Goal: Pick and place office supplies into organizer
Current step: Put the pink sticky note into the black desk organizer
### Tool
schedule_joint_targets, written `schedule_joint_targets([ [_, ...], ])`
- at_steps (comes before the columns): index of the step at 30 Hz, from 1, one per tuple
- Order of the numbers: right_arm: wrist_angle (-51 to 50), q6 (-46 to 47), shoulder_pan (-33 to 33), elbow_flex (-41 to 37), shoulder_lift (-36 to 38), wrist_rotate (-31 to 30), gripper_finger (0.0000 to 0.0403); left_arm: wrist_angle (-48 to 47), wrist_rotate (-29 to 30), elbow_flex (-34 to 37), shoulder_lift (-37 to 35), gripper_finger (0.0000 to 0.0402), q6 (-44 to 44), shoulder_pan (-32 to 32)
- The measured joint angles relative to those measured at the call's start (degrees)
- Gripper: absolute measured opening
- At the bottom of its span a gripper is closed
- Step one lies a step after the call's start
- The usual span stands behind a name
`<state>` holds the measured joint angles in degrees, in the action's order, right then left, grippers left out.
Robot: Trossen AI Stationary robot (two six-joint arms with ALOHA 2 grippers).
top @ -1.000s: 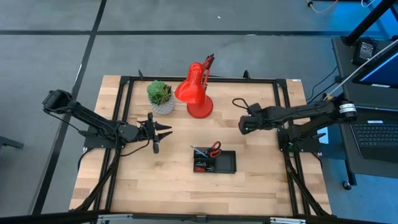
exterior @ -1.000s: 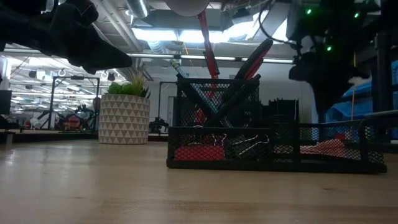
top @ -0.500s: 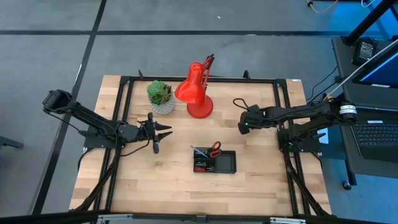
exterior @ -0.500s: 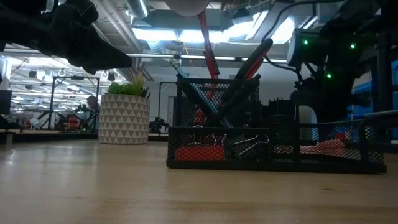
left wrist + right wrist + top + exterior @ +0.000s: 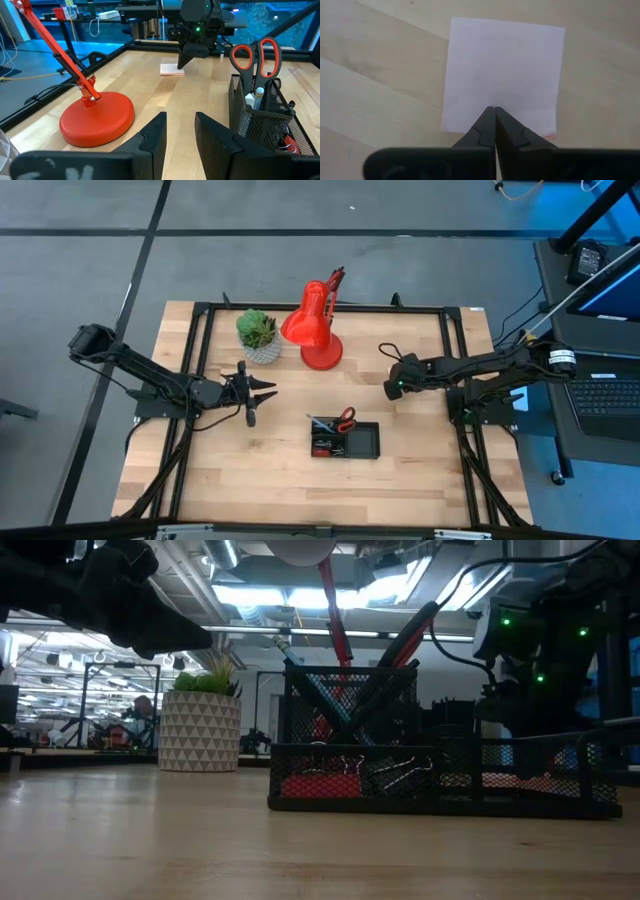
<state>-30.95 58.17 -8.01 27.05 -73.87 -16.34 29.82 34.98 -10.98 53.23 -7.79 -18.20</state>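
A pink sticky-note pad (image 5: 502, 70) lies flat on the wood right of the lamp, also seen in the left wrist view (image 5: 170, 70). My right gripper (image 5: 494, 109) points steeply down over it, shut, its tips over the pad's top face near one edge. It stands right of the red lamp (image 5: 392, 387). The black mesh organizer (image 5: 345, 438) sits near the table's middle, with red-handled scissors (image 5: 255, 52) upright in its cup. My left gripper (image 5: 262, 390) hangs open at the table's left, level, holding nothing (image 5: 180, 122). My right gripper has its shut fingertips (image 5: 487, 117) over the pad's top face (image 5: 495, 97), close to one edge and coming from above. Whether the tips touch the paper or stand just above it, I cannot tell. The pad lies flat on the table.
The red desk lamp (image 5: 315, 330) and a small potted plant (image 5: 259, 335) stand at the far middle. A black metal frame (image 5: 200, 360) runs round the table's edges. Bare wood lies between the pad and the organizer (image 5: 440, 780).
My right gripper has sunk toward the table over the sticky-note pad and tipped more steeply downward. My left gripper and the organizer have kept still.
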Motion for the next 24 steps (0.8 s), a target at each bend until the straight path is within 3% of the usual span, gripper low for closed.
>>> schedule_joint_targets([
  [10,7.7,-8.7,0.0,-0.3,-0.3,1.1,0.0003,-0.1,0.0,0.0,0.0,0.0095,1.4,0.0],
  [14,12.3,-13.1,0.0,-0.4,-0.9,4.6,0.0003,-0.8,0.0,0.0,0.0,0.0095,1.5,0.0],
  [24,26.2,-24.1,0.2,0.0,-9.3,11.0,0.0003,-4.7,0.2,0.0,0.0,0.0095,5.3,0.0],
])
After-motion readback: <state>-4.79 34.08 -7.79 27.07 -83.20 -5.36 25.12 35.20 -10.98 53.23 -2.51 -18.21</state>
